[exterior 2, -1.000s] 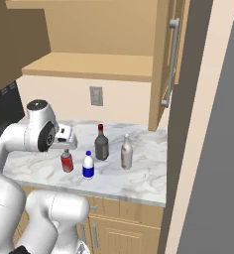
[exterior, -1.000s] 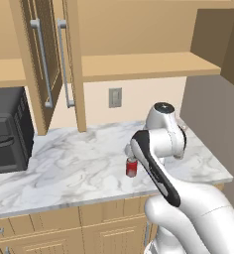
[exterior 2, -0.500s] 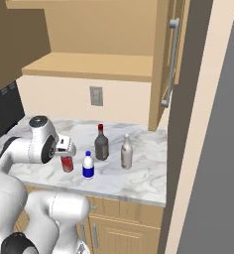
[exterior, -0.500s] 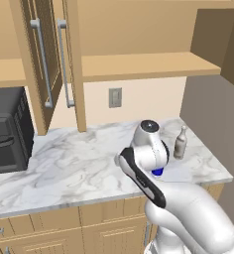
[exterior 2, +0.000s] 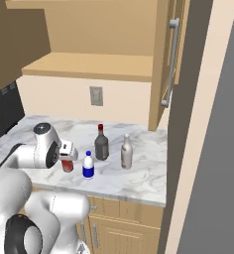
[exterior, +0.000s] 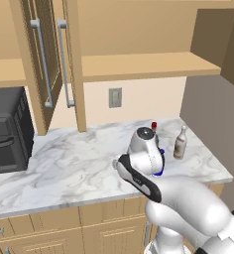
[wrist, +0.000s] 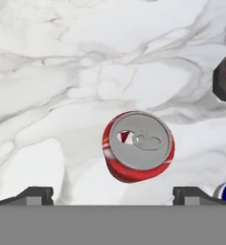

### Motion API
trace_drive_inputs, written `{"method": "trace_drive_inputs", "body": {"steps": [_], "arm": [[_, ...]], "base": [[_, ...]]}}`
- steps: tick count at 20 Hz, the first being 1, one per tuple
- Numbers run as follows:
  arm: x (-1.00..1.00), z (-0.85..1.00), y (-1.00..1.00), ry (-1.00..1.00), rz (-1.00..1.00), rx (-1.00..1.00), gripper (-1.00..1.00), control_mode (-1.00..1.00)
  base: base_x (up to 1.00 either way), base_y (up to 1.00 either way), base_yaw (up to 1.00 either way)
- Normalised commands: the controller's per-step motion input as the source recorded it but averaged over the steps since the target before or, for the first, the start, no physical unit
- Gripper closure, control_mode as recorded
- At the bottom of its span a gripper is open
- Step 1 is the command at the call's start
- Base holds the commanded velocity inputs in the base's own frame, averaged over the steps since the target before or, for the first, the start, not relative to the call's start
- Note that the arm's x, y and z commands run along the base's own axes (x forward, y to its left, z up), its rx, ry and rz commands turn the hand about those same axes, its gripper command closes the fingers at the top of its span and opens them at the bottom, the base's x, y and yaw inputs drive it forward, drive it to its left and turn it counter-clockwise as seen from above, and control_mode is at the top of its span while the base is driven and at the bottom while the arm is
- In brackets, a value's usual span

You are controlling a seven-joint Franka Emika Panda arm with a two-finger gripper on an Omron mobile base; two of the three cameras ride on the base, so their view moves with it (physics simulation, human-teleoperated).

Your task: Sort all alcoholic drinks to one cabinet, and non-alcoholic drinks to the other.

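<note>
A round red can [wrist: 138, 146] with a flat silver top stands upright on the veined marble tabletop [wrist: 62, 72]. Gripper [wrist: 112, 194] above it, jaws wide apart.

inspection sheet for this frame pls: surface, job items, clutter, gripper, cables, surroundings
Surface: white marble counter, drinks standing near its right end.
Job's things: red soda can upright; white blue-labelled bottle beside it; dark red-capped bottle and pale beige bottle behind. Wall cabinet open, shelf bare.
Clutter: nothing seen.
Gripper: gripper open above the can, fingers either side, not touching.
Cables: nothing seen.
Surroundings: black microwave at left, wall outlet, drawer cabinets below.
</note>
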Motion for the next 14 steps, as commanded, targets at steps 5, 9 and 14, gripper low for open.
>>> {"method": "trace_drive_inputs", "body": {"steps": [5, 9, 14], "arm": [[0.08, -0.23, 0.0, 0.0, -0.02, 0.0, -1.0, -1.0], [0.14, -0.14, 0.0, -0.01, -0.03, 0.0, -1.0, -1.0], [0.14, -0.16, 0.0, -0.02, -0.03, 0.0, -1.0, -1.0]], "base": [[0.0, 0.0, 0.0], [0.0, 0.0, 0.0], [0.0, 0.0, 0.0]]}}
